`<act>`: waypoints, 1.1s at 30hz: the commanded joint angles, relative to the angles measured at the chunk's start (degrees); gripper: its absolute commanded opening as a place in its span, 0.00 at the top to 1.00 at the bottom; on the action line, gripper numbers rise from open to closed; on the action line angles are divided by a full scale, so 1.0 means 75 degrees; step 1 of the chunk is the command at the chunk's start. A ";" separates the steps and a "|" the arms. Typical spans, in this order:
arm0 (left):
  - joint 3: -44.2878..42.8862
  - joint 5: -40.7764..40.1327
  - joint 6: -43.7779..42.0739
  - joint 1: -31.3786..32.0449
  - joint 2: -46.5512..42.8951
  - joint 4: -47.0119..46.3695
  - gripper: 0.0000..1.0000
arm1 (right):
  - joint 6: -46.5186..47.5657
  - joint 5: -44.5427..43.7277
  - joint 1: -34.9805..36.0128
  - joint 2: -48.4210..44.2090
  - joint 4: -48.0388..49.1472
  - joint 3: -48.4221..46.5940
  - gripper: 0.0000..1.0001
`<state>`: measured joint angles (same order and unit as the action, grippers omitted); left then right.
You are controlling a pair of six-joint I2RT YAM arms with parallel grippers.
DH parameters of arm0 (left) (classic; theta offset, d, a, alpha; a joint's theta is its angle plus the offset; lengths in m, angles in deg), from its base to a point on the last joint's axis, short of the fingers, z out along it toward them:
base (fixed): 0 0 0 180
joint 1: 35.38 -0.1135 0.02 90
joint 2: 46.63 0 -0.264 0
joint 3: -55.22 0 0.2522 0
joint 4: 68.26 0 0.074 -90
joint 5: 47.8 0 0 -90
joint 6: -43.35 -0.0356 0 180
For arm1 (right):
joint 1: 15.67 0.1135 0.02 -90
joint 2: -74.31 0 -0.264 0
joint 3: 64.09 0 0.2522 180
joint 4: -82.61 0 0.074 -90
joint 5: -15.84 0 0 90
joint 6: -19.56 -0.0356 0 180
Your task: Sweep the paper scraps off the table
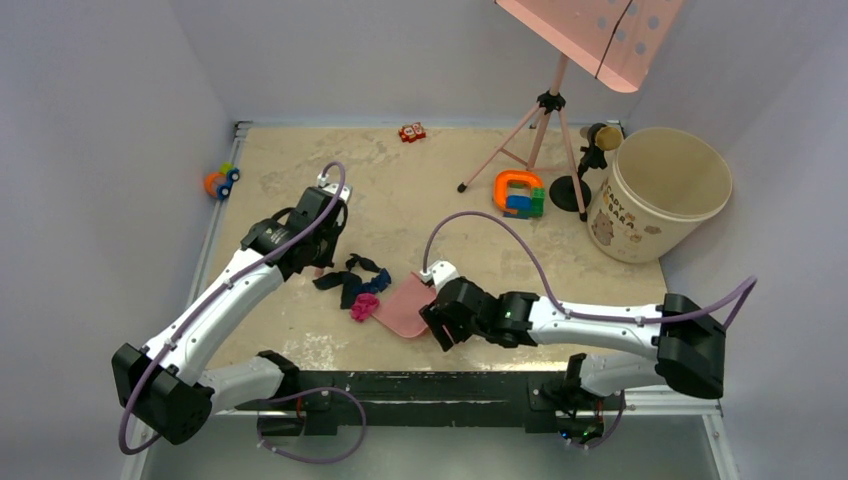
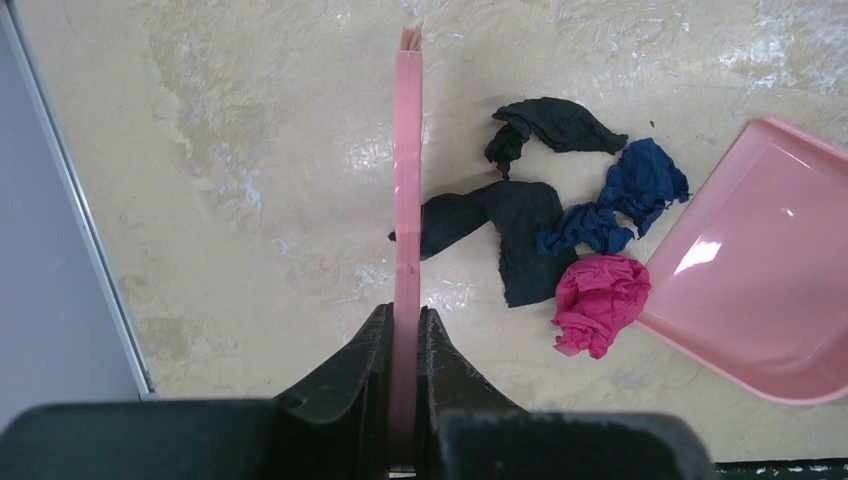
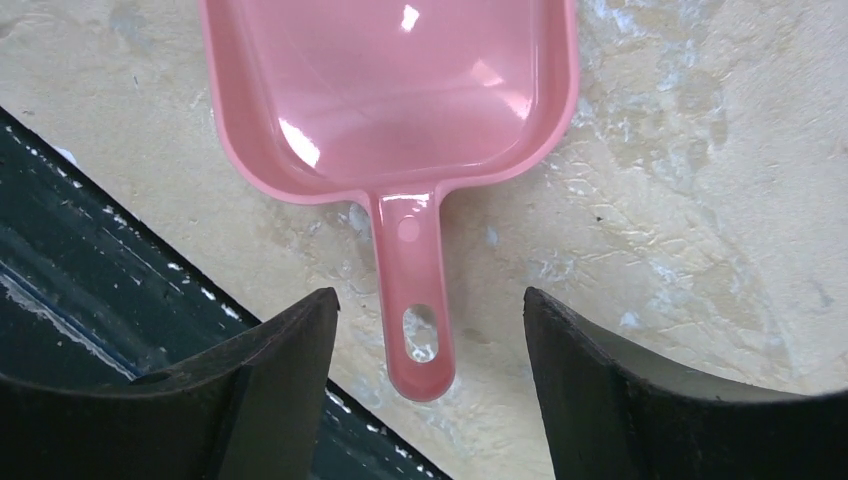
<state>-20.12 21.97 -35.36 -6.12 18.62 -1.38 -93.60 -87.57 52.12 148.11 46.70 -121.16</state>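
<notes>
Several paper scraps lie in a cluster on the beige table (image 1: 470, 160): two black (image 2: 555, 125) (image 2: 500, 225), one dark blue (image 2: 625, 195) and one magenta (image 2: 598, 300). From above they sit at the pile (image 1: 358, 285), just left of a pink dustpan (image 1: 405, 305). My left gripper (image 2: 405, 315) is shut on a thin pink brush (image 2: 407, 180) that is held up above the table just left of the scraps. My right gripper (image 3: 428, 295) is open, its fingers either side of the dustpan handle (image 3: 415, 260) without touching it. The pan (image 3: 400, 90) is empty.
A beige bucket (image 1: 660, 190) stands at the right. A pink music stand's tripod (image 1: 545, 120) and a black stand (image 1: 585, 165) are at the back right, by an orange, blue and green toy (image 1: 520, 192). A red-and-white block (image 1: 412, 131) and a toy (image 1: 221, 181) lie near the edges.
</notes>
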 commanded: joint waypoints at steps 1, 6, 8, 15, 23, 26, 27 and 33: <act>0.0024 0.0072 -0.0111 -0.0058 -0.0231 -0.0325 1.00 | -0.0678 -0.0866 0.0349 -0.0132 0.1621 0.0694 0.29; 0.0009 0.0110 -0.0122 -0.0057 -0.0161 -0.0352 1.00 | -0.0685 -0.1104 0.0849 0.0675 0.1401 0.0205 0.31; -0.0007 0.0130 -0.0122 -0.0057 -0.0157 -0.0328 1.00 | -0.0772 -0.1237 0.0990 0.1063 0.1332 0.0054 0.33; 0.0031 0.0156 -0.0131 -0.0057 -0.0165 -0.0352 1.00 | -0.1124 -0.1565 0.1075 0.1472 0.1107 -0.0120 0.42; 0.0019 0.0166 -0.0146 -0.0057 -0.0157 -0.0355 1.00 | -0.1208 -0.1675 0.1077 0.0987 0.0992 0.0013 0.44; 0.0029 0.0166 -0.0146 -0.0057 -0.0157 -0.0357 1.00 | -0.1208 -0.1668 0.1076 0.0960 0.1032 0.0067 0.50; 0.0029 0.0172 -0.0155 -0.0058 -0.0149 -0.0357 1.00 | -0.1212 -0.1669 0.1075 0.0957 0.1027 0.0057 0.53; 0.0032 0.0244 -0.0181 -0.0060 -0.0095 -0.0360 1.00 | -0.1213 -0.1553 0.1079 0.1249 0.0960 -0.0032 0.45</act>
<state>-19.77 23.11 -35.78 -6.12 18.36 -1.75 -101.78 -97.86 60.03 156.43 53.87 -120.05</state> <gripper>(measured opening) 0.127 0.500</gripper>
